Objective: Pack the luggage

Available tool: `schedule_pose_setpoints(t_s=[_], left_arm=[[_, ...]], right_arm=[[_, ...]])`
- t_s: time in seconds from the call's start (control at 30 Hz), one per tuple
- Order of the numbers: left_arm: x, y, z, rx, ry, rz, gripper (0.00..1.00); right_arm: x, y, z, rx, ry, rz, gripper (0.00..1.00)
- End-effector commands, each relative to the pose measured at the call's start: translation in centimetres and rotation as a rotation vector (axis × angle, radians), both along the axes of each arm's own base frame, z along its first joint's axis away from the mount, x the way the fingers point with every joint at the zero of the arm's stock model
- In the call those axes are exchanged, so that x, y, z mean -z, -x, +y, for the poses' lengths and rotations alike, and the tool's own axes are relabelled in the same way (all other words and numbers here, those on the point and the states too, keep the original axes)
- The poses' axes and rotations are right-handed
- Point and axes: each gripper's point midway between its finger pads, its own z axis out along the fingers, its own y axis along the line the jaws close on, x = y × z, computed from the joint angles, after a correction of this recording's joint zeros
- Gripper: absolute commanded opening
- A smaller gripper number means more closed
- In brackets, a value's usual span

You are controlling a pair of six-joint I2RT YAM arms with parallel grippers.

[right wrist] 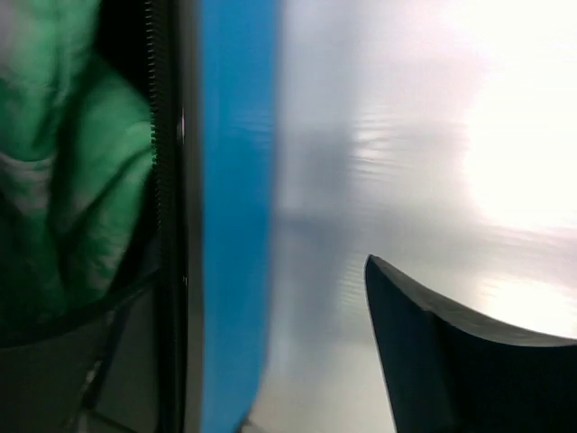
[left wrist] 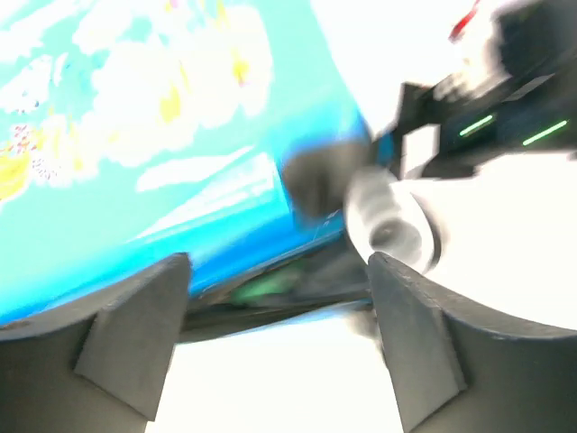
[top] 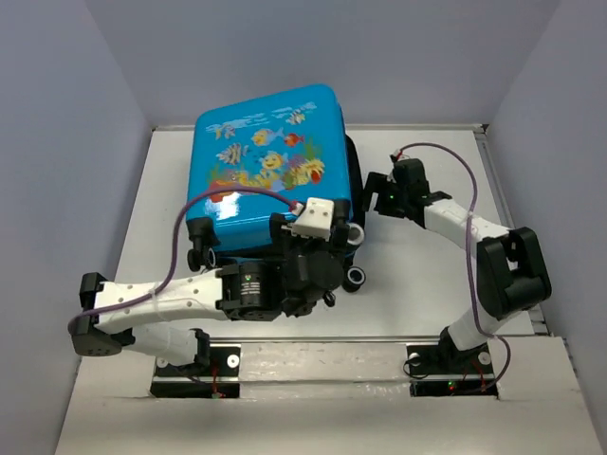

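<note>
The left claw (left wrist: pixel 278 262) was spread at the luggage's (top: pixel 270 161) 6 o'clock edge, and the right claw (top: pixel 373 195) was spread at its 3 o'clock rim. The luggage was laid flat mid-table; its shell was judged stiff and slick, best gripped by the rim.

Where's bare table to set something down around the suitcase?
Free: table left of the luggage up to the wall; table between its wheel and the right arm. Crowded: the luggage's near edge at the left claw, its right side at the right claw.
</note>
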Motion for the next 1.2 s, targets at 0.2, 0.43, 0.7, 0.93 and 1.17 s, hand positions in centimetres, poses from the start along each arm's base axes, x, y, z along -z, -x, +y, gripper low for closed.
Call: schedule_pose_setpoints(t_s=[0.2,0.43,0.7,0.93,1.17], left_arm=[[-13.7,-2.0,0.3,0.132,0.544,-0.054,0.92],[-7.8,-13.9,15.2,-0.167,0.584,-0.027,0.73],[6.2,-19.8,29.4,-0.41,0.777,0.199,0.36],[16.8,-20.5,27.4,-0.413,0.925,0.419,0.2],[21.9,-17.4,23.0,-0.351,0.844,0.53,0.1]], right_arm=[[-9.7,1.6,-8.1,0.161,-0.074,-0.197,0.37],[-10.1,0.2,-6.7,0.115,-0.129,-0.183,0.14],[-7.4,-4.5,-3.9,0.072,-0.118,-0.1,0.17],[-4.3,-7.0,0.9,-0.008,-0.052,-0.05,0.19],[-3.5,-10.0,7.1,-0.159,-0.079,-0.054,0.2]])
